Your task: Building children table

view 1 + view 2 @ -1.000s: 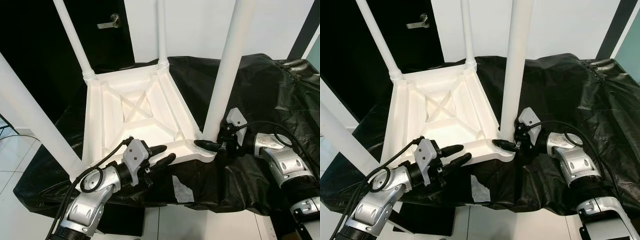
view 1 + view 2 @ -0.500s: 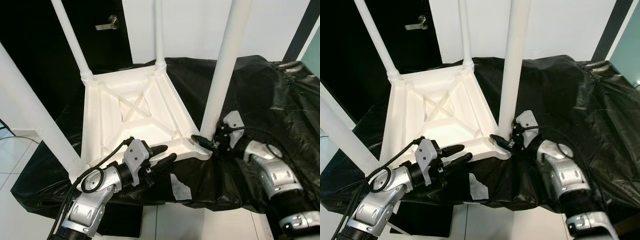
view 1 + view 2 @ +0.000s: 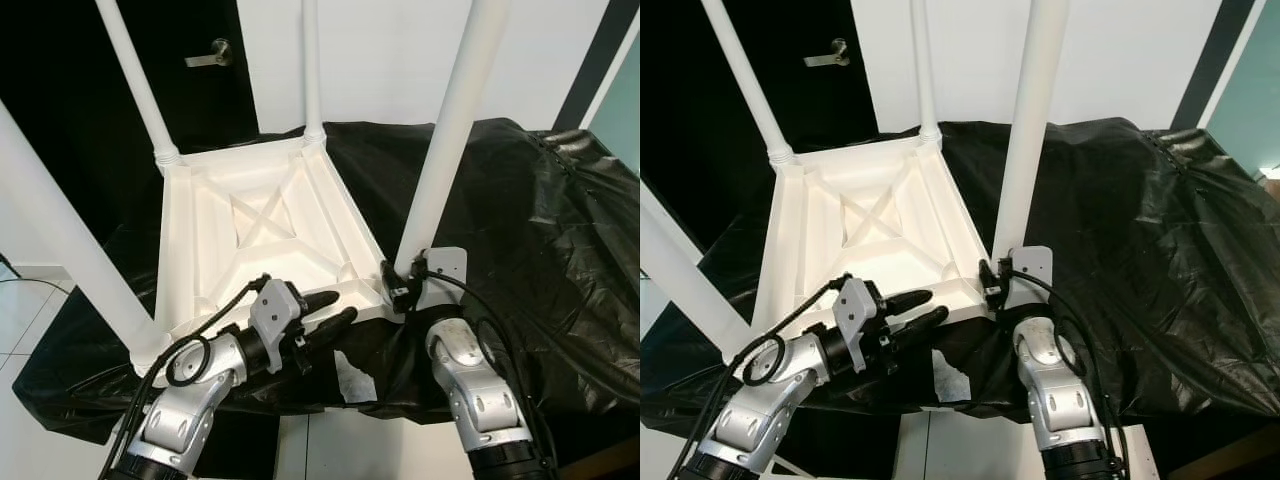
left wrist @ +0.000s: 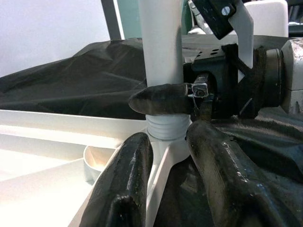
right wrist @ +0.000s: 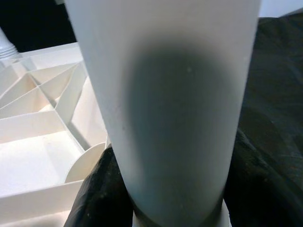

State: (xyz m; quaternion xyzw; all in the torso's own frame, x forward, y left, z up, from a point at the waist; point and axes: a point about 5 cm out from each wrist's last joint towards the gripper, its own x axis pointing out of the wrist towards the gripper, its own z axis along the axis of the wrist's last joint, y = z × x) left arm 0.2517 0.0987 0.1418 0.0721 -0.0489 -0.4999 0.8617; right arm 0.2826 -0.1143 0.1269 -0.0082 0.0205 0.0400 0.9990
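A white children's table (image 3: 225, 262) lies upside down on a black-covered surface, its four legs pointing up. My right gripper (image 3: 400, 283) is shut on the base of the near right leg (image 3: 450, 120), just above its threaded socket. In the right wrist view that leg (image 5: 170, 109) stands between my black fingers (image 5: 94, 194). My left gripper (image 3: 330, 310) is open over the near rim of the tabletop, one finger inside and one outside. In the left wrist view the rim (image 4: 158, 182) runs between the fingers (image 4: 128, 184), and a right finger crosses the leg (image 4: 161, 52).
A crinkled black sheet (image 3: 540, 230) covers the work surface and hangs over its near edge. A white scrap (image 3: 352, 378) lies on it below the table's rim. A dark door with a lever handle (image 3: 210, 55) stands behind on the left, with a white wall to its right.
My right arm has swung from the right side round to the near side, and its gripper has closed around the leg's base. The left gripper has stayed over the rim. The camera shifted slightly.
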